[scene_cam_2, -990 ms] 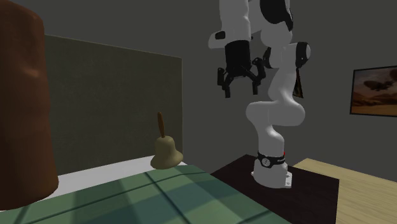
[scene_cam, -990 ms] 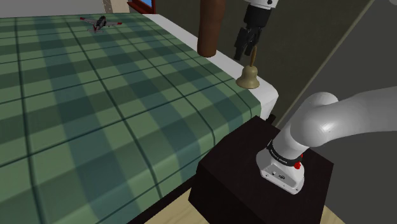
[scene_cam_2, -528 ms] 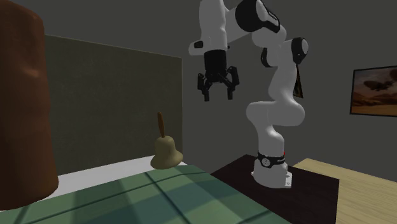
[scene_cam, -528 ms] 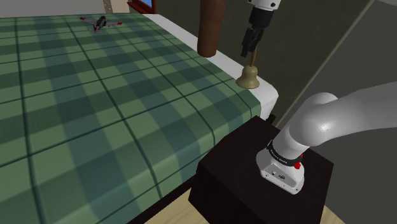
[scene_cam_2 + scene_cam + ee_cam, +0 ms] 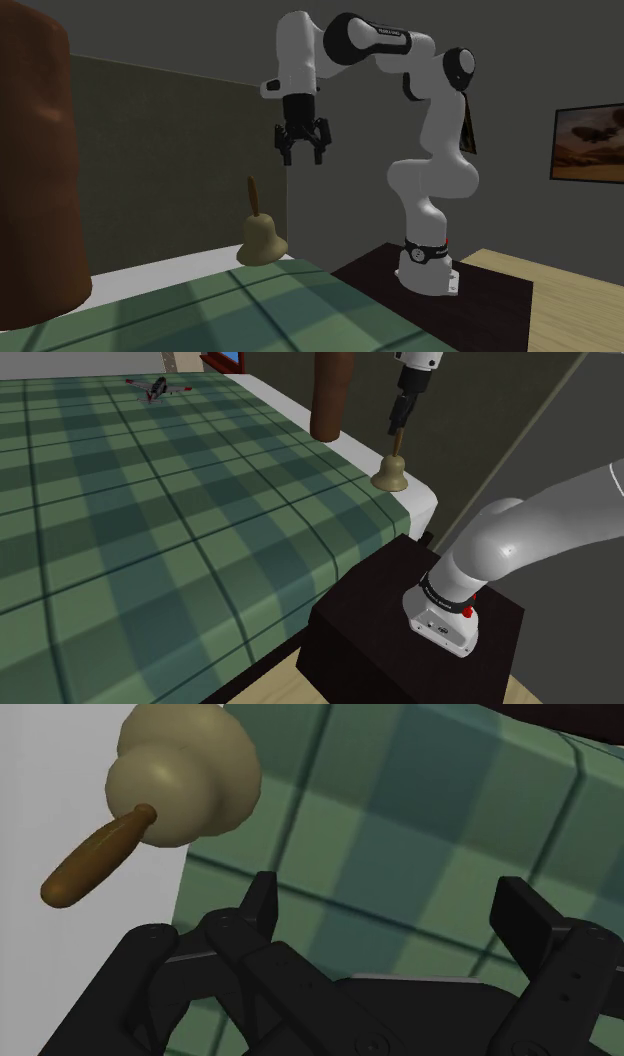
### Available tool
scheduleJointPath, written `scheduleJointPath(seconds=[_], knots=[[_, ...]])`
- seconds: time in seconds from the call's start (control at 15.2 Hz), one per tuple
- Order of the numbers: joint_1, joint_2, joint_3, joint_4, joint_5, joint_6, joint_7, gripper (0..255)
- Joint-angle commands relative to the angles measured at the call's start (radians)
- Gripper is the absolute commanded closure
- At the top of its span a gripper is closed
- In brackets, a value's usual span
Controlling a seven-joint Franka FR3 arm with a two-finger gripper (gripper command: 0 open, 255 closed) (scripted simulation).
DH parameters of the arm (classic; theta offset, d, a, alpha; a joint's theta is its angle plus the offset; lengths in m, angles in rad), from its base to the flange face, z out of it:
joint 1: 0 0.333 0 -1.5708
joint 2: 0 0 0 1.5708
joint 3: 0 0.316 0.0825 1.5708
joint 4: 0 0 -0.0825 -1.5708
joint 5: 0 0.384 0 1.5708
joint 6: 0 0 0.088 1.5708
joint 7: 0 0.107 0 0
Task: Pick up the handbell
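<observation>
The handbell is a brass-coloured bell with a brown wooden handle. It stands upright on the white strip at the corner of the bed, next to the green plaid cover. In the second exterior view the handbell stands below and a little left of my gripper, which hangs open in the air. From the shoulder view the gripper sits just above the handle's tip. Through the wrist camera the handbell lies off to one side of the gripper, outside the gap, and nothing is between the fingers.
A thick brown post rises from the bed close behind the bell. A small toy plane lies far off on the plaid cover. The dark stand is beside the bed corner. A grey headboard panel backs the bell.
The gripper has swung toward the second exterior view's left, from over the stand side to nearly above the bell, and has turned about its axis. It stays open. The bell has not moved.
</observation>
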Motion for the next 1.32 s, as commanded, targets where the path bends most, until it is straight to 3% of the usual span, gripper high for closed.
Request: scheduleJointPath(seconds=[0.0,0.33,0.73,1.25], knots=[[-0.005,0.053,-0.038,0.042,-0.014,0.015,-0.060,0],[-0.014,0.199,-0.128,0.156,-0.016,0.056,-0.205,0],[-0.033,0.395,-0.216,0.324,0.033,0.086,-0.381,0],[-0.037,0.411,-0.220,0.237,0.038,0.187,-0.383,0]])
